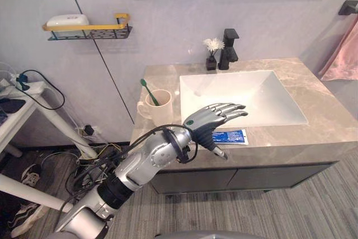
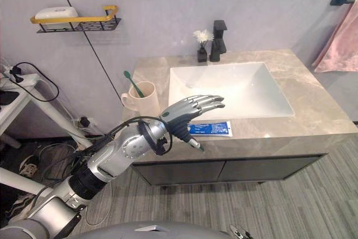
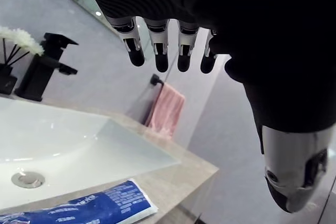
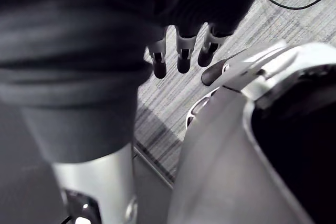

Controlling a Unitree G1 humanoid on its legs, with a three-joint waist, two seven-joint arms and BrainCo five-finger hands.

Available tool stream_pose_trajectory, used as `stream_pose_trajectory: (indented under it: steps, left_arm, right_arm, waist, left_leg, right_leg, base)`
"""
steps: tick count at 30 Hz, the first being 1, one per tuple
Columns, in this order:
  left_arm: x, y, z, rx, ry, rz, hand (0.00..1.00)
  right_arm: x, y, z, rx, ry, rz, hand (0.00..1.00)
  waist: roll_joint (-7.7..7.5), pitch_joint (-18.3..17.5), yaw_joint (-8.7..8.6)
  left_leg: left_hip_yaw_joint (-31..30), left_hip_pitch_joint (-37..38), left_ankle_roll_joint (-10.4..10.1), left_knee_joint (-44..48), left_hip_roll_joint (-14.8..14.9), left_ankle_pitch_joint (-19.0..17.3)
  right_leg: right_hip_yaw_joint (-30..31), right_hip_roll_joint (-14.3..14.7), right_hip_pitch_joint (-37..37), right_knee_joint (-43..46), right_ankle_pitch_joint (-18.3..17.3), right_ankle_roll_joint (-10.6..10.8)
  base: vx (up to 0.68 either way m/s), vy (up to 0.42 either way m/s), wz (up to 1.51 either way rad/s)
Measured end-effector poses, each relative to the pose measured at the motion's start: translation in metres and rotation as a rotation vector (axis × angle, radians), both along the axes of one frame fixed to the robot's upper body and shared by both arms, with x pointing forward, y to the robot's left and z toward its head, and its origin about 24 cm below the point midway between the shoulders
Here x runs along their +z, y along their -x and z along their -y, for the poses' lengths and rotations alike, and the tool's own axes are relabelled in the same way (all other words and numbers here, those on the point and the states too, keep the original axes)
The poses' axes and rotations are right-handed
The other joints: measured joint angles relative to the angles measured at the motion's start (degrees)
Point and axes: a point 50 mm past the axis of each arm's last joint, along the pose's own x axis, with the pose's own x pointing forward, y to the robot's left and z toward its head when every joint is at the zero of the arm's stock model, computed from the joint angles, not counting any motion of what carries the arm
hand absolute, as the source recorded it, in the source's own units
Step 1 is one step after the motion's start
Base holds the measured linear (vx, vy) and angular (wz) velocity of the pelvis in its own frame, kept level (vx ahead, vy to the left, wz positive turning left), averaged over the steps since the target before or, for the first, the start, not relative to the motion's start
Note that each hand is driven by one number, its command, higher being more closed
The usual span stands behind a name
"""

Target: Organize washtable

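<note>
A blue toothpaste tube (image 1: 231, 136) lies flat on the front edge of the grey marble washtable (image 1: 327, 124), just before the white sink (image 1: 240, 96). My left hand (image 1: 210, 118) hovers open above the tube's left end, fingers straight and pointing right over the sink rim, thumb down. The same tube (image 3: 79, 211) lies below the straight fingers (image 3: 157, 51) in the left wrist view. A cream mug (image 1: 158, 107) holding a green toothbrush (image 1: 149, 91) stands left of the sink. My right hand (image 4: 181, 53) hangs low over the floor, fingers straight and holding nothing.
A black faucet (image 1: 229, 48) and a small dark vase of white flowers (image 1: 211, 53) stand behind the sink. A wall shelf (image 1: 89, 29) with a white soap dish hangs at the upper left. A pink towel (image 1: 341, 60) hangs at the right. A white side table (image 1: 22, 104) stands left.
</note>
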Motion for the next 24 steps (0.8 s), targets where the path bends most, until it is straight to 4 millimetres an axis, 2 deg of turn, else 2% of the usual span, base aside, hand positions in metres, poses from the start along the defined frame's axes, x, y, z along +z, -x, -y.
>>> stream_pose_trajectory:
  steps: [1,2,5,8,12,20,24]
  left_arm:
    - [-0.006,-0.004,-0.002,0.020,-0.016,-0.022,0.00]
    - [-0.015,-0.010,-0.007,0.061,-0.040,-0.060,0.00]
    - [-0.025,-0.018,-0.012,0.113,-0.060,-0.105,0.00]
    - [-0.029,-0.026,-0.020,0.173,-0.060,-0.135,0.00]
    - [-0.030,-0.032,-0.028,0.223,-0.044,-0.158,0.00]
    - [-0.035,-0.035,-0.027,0.236,-0.013,-0.222,0.00]
    - [-0.036,-0.036,-0.029,0.250,-0.012,-0.232,0.00]
  right_arm:
    - [0.000,-0.002,0.000,0.001,0.001,0.006,0.00]
    - [0.001,-0.005,0.001,0.002,0.005,0.017,0.00]
    - [0.002,-0.009,0.001,-0.001,0.011,0.038,0.00]
    - [0.001,-0.009,-0.002,-0.005,0.003,0.038,0.00]
    - [0.000,-0.010,-0.006,-0.006,-0.008,0.040,0.00]
    - [0.000,-0.011,-0.004,-0.028,-0.011,0.041,0.00]
    - [0.001,-0.014,-0.004,-0.032,-0.014,0.045,0.00]
  waist:
    - [0.12,-0.1,-0.40]
    - [-0.60,0.4,-0.95]
    - [-0.65,0.7,-1.20]
    - [-1.07,0.9,-1.34]
    - [-0.91,1.2,-1.43]
    - [-0.75,1.4,-2.29]
    - [-0.46,2.7,-2.38]
  left_leg:
    - [0.0,0.2,0.0,0.0,0.0,0.0]
    - [0.0,0.3,0.0,0.0,0.0,0.0]
    - [0.3,0.4,0.0,-0.1,0.0,0.0]
    - [0.4,0.3,0.0,-0.1,0.0,0.0]
    - [0.9,0.1,0.0,-0.1,0.0,-0.1]
    - [1.3,0.1,0.0,-0.1,0.0,-0.3]
    - [1.6,0.0,0.0,-0.1,0.0,-0.3]
  right_leg:
    - [0.0,0.0,0.2,-0.1,0.0,0.0]
    - [-0.1,0.0,0.1,-0.2,0.0,-0.1]
    - [0.0,0.0,0.1,-0.6,0.2,-0.3]
    - [0.0,0.1,0.2,-1.4,0.5,-0.4]
    - [0.0,0.3,0.6,-2.8,1.2,-0.3]
    - [0.0,0.4,1.0,-4.0,1.5,-0.4]
    - [0.1,0.4,0.9,-4.4,1.8,-0.4]
  base:
    - [-0.01,-0.005,-0.04]
    - [0.00,0.000,0.00]
    - [-0.01,0.002,-0.05]
    - [0.00,0.000,-0.01]
    - [0.03,-0.013,-0.03]
    - [0.00,-0.003,0.00]
    - [0.00,0.000,0.00]
